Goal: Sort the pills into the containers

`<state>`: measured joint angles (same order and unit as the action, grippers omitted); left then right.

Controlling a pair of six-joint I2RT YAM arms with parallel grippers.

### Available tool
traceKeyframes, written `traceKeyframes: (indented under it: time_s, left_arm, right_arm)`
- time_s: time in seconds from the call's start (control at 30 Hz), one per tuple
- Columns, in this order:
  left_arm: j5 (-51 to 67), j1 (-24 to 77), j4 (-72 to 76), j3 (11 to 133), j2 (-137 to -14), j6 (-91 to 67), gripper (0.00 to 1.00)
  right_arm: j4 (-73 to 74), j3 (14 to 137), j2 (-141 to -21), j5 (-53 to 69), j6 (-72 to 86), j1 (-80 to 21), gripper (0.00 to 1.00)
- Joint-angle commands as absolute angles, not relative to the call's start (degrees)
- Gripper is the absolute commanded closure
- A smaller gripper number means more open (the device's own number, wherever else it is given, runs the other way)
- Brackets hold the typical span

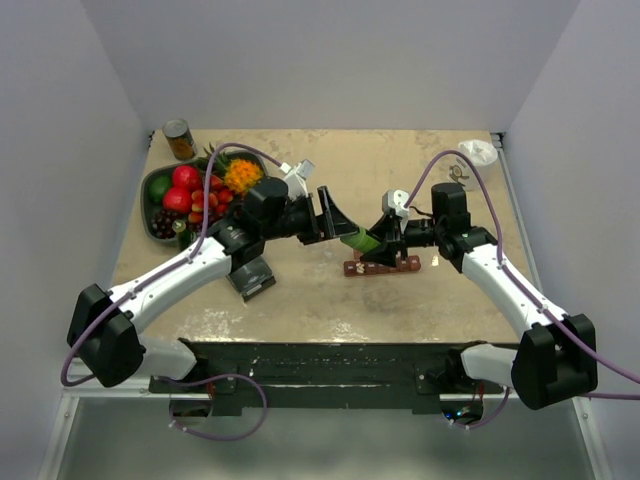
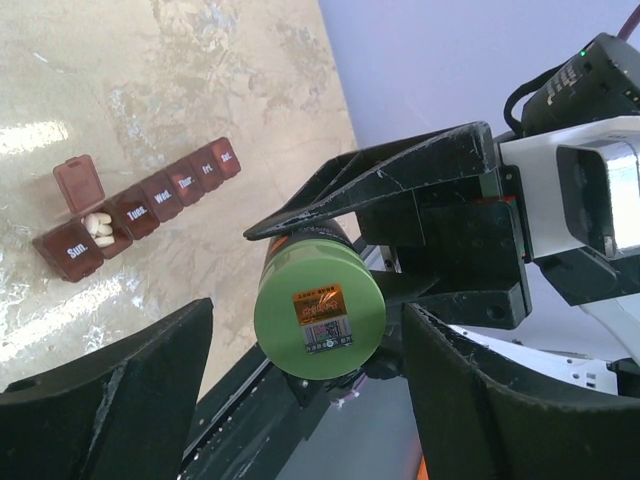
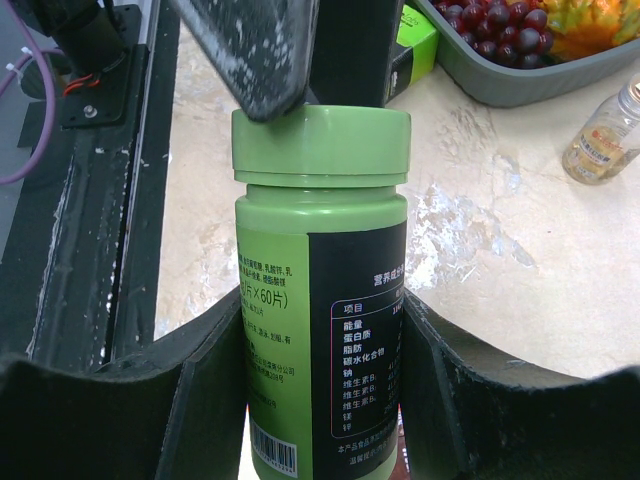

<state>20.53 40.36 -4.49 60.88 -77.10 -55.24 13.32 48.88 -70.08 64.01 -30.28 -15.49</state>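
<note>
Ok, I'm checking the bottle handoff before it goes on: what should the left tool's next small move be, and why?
Probably close the left tool onto the cap. Its jaws stand open on either side of the cap, while the right tool clamps the green bottle by its body, steady for twisting.

Soft, even light falls from above in the overhead view. The pale walls point(image 1: 60, 150) are bright, and only faint, blurred shadows lie on the table point(image 1: 300, 300). In the left wrist view white glare streaks the glossy table at the left edge, and the left claw point(image 2: 307, 330) shows dark, slightly soft fingers point(image 2: 110, 400) in the foreground. In the right wrist view the green bottle point(image 3: 320, 300) is sharp and its label readable.
</note>
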Motion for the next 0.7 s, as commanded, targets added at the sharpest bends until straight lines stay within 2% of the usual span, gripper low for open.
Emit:
traceKeyframes:
  time_s: [0.0, 0.1, 0.17, 0.2, 0.27, 0.3, 0.53, 0.63, 0.67]
  left_arm:
    - [20.30, 41.57, -4.57, 64.51, -77.78, -53.79, 0.21]
    - [20.39, 42.10, -4.83, 65.13, -78.48, -53.18, 0.26]
    - [20.83, 42.45, -4.40, 65.13, -78.84, -53.00, 0.33]
    - [21.09, 42.54, -4.39, 65.30, -78.92, -52.48, 0.40]
    - [22.23, 42.71, -4.39, 65.30, -79.19, -52.03, 0.46]
    - [22.76, 42.71, -4.39, 65.22, -79.28, -51.42, 0.54]
    - [28.29, 42.45, -3.35, 64.16, -80.33, -43.96, 0.77]
    - [35.39, 40.36, 1.72, 62.59, -81.82, -39.03, 0.83]
    - [42.03, 39.38, 4.11, 61.80, -82.26, -37.98, 0.85]
  right_arm:
    - [12.66, 51.68, -68.82, 64.69, -31.20, -15.82, 1.00]
    - [12.66, 51.68, -68.82, 64.69, -31.20, -15.73, 1.00]
    - [12.66, 51.77, -68.82, 64.69, -31.20, -15.82, 1.00]
    - [12.66, 51.77, -68.82, 64.69, -31.20, -15.82, 1.00]
    - [12.66, 51.77, -68.82, 64.69, -31.11, -15.82, 1.00]
    - [12.66, 51.77, -68.82, 64.86, -31.03, -15.82, 1.00]
    - [11.17, 51.68, -68.91, 67.58, -28.57, -15.82, 1.00]
    - [10.20, 51.42, -68.73, 70.48, -26.99, -15.73, 1.00]
    - [9.41, 51.07, -68.56, 72.58, -26.03, -15.82, 1.00]
